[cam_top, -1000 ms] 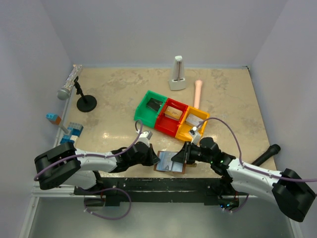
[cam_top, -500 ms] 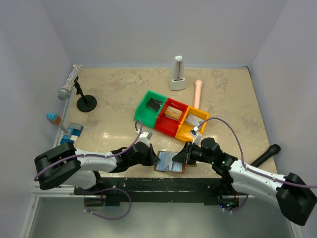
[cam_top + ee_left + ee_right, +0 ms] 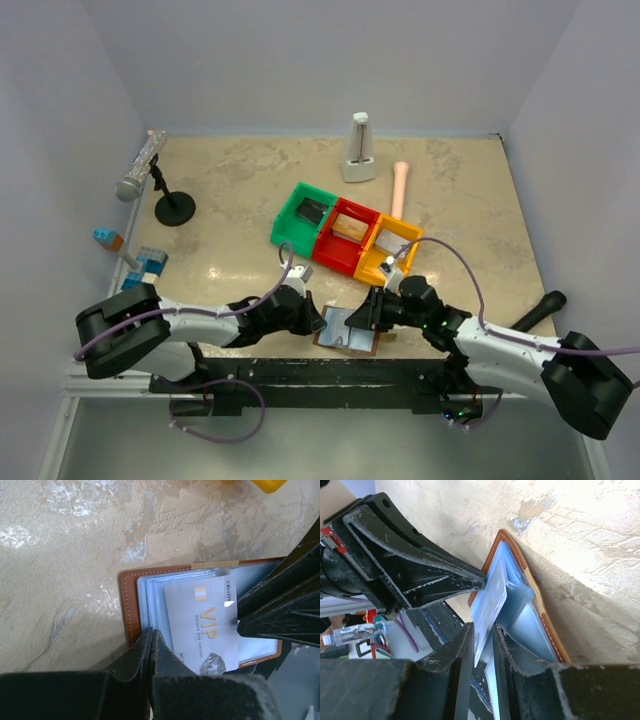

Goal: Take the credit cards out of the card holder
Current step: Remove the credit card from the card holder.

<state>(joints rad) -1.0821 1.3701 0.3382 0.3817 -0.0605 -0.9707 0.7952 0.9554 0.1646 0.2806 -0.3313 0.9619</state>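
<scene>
The card holder (image 3: 347, 336) lies open at the table's near edge, brown outside (image 3: 127, 605) with pale blue inner pockets (image 3: 535, 610). A silver credit card (image 3: 205, 622) marked VIP sticks partly out of a pocket. My left gripper (image 3: 318, 322) is shut, its tips (image 3: 151, 631) pressed down on the holder's left panel beside the card. My right gripper (image 3: 366, 318) comes in from the right, and its jaws (image 3: 484, 626) stand slightly apart around the card's free edge (image 3: 492, 602). A gap shows on one side of the card.
Joined green (image 3: 308, 215), red (image 3: 348, 232) and yellow (image 3: 392, 250) bins stand just behind the grippers. Farther off are a microphone on a stand (image 3: 150, 172), a white upright object (image 3: 358, 150), a pink cylinder (image 3: 400, 188) and blue blocks (image 3: 148, 266). The table's edge lies right under the holder.
The right gripper's jaws have parted a little around the card. The left arm has edged slightly to the right, still pressing on the holder.
</scene>
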